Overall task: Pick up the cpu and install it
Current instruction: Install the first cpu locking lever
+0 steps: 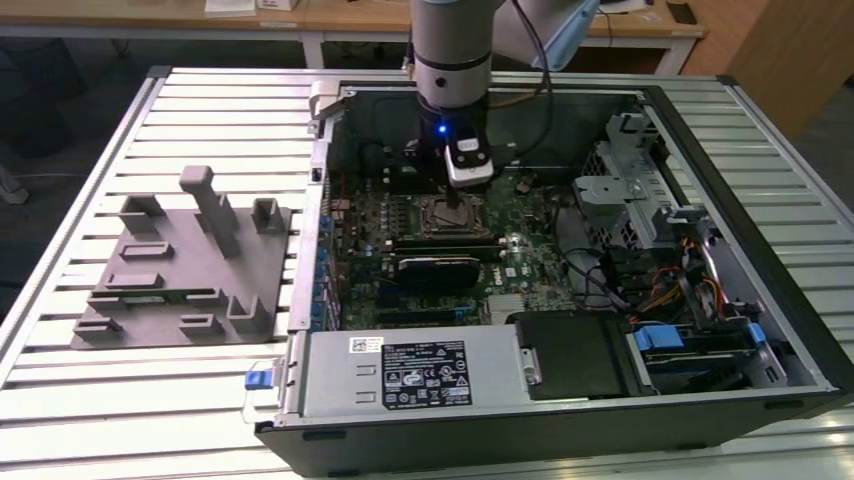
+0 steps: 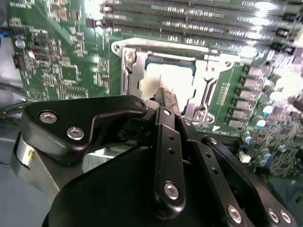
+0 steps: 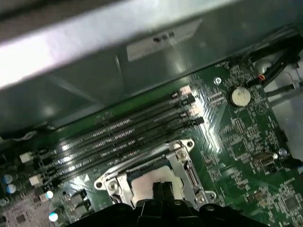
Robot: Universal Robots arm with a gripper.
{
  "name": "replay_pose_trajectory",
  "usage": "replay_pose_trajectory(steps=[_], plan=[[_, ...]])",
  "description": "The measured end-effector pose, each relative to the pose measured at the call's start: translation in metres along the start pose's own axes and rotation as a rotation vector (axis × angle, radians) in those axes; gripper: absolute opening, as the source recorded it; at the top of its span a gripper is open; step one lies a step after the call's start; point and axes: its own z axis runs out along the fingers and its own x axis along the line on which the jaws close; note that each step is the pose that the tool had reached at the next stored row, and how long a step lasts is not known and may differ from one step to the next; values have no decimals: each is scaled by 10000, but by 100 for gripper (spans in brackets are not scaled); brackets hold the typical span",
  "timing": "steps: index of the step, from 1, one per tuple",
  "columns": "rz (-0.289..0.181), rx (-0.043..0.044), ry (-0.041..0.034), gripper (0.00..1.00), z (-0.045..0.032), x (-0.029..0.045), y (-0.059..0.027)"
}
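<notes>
Silvery metal shows in the socket frame [image 2: 165, 75] on the green motherboard [image 1: 441, 250], and the pale square of the cpu [image 2: 165, 80] appears to lie inside it, its matte white top edged by a thin dark-green border. In both wrist views the tool [image 3: 162, 188] hangs directly over that square, its two black fingertips pressed together with no gap visible and nothing pinched between them. Whether the tips touch the chip's top or hover just above cannot be told.

Judging by this, the placing step looks largely done: the chip seems seated in its bed rather than carried, and the work in hand is the settling or checking of the seat. Any next move would call for a light, straight vertical motion, since the chip is thin, flat and rigid, and the pins below it bend easily under a sideways shove.

Around the socket, the steel load frame is bright and stamped, with screw heads at its corners. Long dark memory slots [image 3: 128, 127] run just beside it. The open computer case [image 1: 747, 330] rests on a ribbed aluminium bench [image 1: 80, 390], with a grey moulded tray [image 1: 187, 270] close beside it on the exterior view's left.
</notes>
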Motion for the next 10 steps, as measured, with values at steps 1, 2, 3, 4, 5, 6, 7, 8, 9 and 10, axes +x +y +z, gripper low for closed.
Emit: replay_pose_trajectory(steps=[1, 2, 3, 4, 5, 6, 7, 8, 9, 10], plan=[[-12, 44, -20, 11, 0, -3, -7], [-28, 75, -31, 11, -2, -6, -15], [-44, 79, -31, 11, -2, -9, -22], [-54, 76, -32, 11, -1, -12, -27], [-59, 76, -32, 11, -2, -12, -29], [-62, 76, -31, 11, -8, -13, -30], [-65, 70, -30, 11, -14, -14, -30], [-68, 66, -28, 11, -25, -15, -29], [-70, 63, -26, 11, -38, -17, -28], [-70, 61, -26, 11, -55, -18, -28]])
